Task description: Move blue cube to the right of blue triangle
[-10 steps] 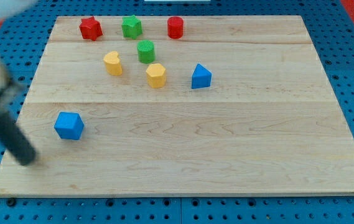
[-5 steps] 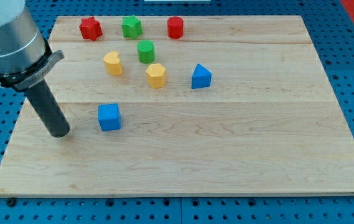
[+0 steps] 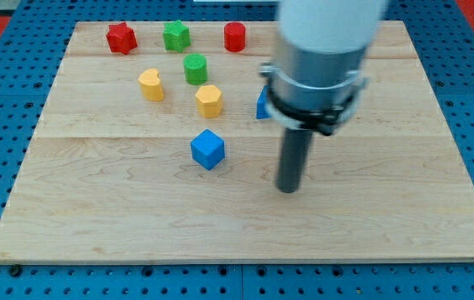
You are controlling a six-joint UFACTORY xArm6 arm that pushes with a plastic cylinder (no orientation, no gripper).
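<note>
The blue cube [image 3: 207, 149] is seen left of my tip [image 3: 287, 189], apart from it (no pincer is fitted). The rod is held upright, the wider arm above it largely hiding the blue triangle [image 3: 261, 106].

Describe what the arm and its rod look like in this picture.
A wide pale grey-white cylindrical body narrows into a darker metallic grey collar with a black ring at its base. From it drops a straight dark rod, matte black and round, ending in my tip. No cables or markings show.
</note>
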